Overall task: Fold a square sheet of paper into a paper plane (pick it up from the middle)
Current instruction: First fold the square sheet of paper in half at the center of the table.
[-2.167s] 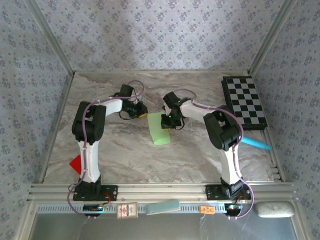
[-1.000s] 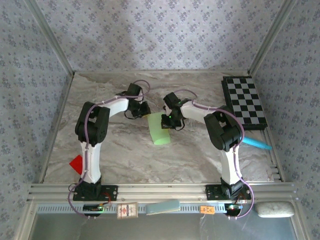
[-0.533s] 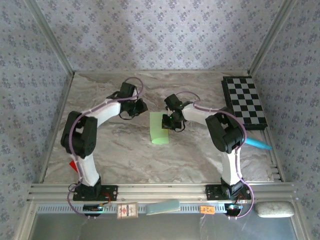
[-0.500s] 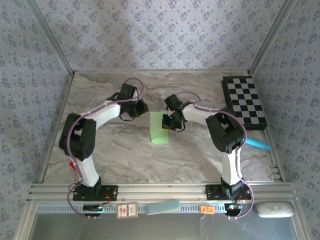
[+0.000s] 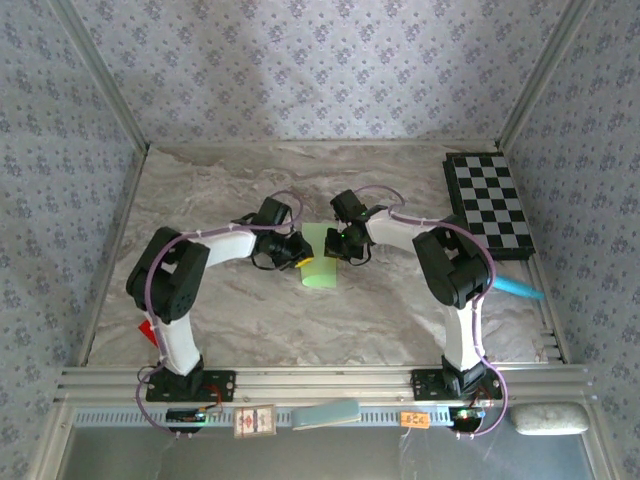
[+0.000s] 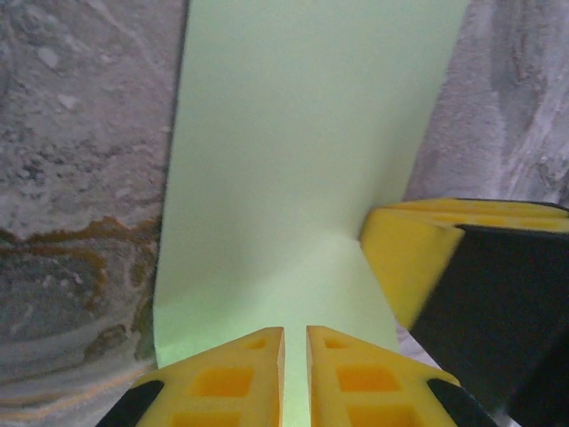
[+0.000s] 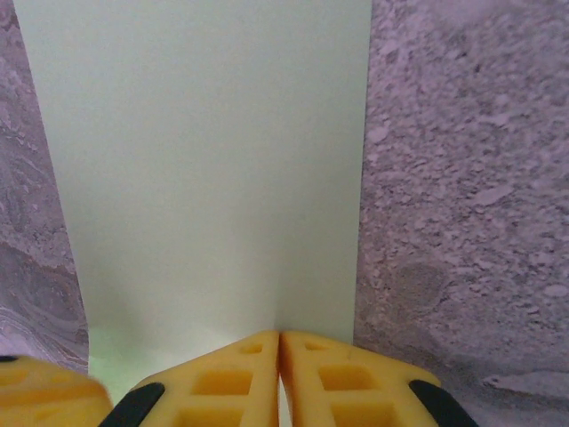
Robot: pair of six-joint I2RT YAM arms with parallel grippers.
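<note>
Table (image 5: 230,310): grey marble, both arms reaching over its middle.
Left arm (image 5: 215,243): elbow bent, forearm swung in to the right. Half a second ago it hung clear of the sheet, now it's on it!
Right arm (image 5: 400,228): elbow up, wrist reaching left.
Green paper (image 5: 322,268): a flat folded strip running ahead of both grippers.
Left gripper (image 6: 295,334): fingers nearly together at the paper's edge.
Right gripper (image 7: 279,338): fingers pressed together at the paper's edge, just beside the left gripper.
</note>
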